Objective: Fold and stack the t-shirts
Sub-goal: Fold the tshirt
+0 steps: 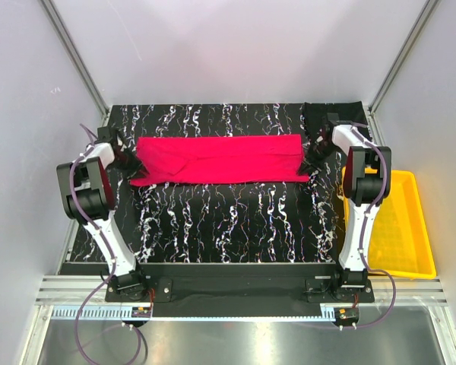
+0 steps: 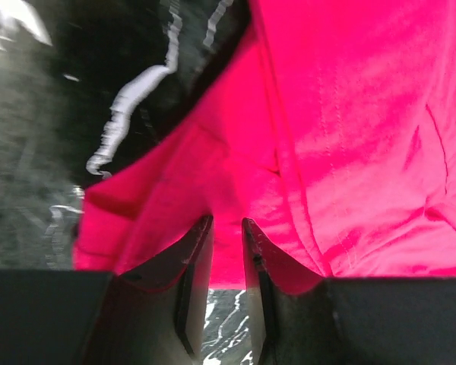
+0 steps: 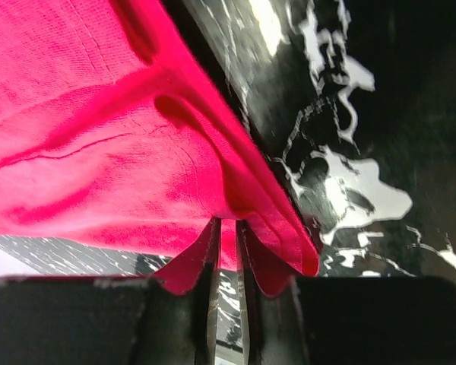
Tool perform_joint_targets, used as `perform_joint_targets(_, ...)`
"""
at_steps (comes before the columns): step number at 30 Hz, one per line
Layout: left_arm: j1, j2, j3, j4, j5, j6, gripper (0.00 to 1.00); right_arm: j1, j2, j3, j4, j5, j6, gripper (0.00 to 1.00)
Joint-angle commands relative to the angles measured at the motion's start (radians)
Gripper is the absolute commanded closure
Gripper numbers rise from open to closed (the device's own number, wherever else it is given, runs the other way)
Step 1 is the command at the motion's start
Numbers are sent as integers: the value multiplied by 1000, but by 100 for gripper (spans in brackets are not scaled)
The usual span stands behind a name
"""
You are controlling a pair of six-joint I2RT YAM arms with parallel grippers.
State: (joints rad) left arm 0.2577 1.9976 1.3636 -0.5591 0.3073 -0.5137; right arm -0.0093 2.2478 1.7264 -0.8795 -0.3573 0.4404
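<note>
The red t-shirt lies as a long, folded band across the far half of the counter, toward 12 o'clock from the counter's middle in the top view. Its long edges run from 9 to 3 o'clock, and a few soft creases cross its left part. At the band's 9 o'clock end the left gripper meets the cloth. The left wrist view shows its two fingers drawn close together with a fold of red cloth pinched between them, and the cloth rises off the counter there. At the 3 o'clock end the right gripper does the same. In the right wrist view its fingers are nearly touching and clamp a thin edge of the shirt, which drapes away from them over the veined surface. Toward 1 o'clock, in the far right corner, a dark rumpled patch is probably the black t-shirt, though it blends into the counter and its outline is hard to make out. A yellow tray sits beside the counter's right edge, at about 4 o'clock.
</note>
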Motion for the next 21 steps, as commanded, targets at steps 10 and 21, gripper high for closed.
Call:
perform_joint_targets(10, 28, -57, 11, -48, -57, 103, 69, 2, -88, -62, -7, 121, -80, 77)
perform_joint_targets(21, -64, -191, 15, -56, 16, 49, 68, 5, -143, 19, -65, 66, -63, 73)
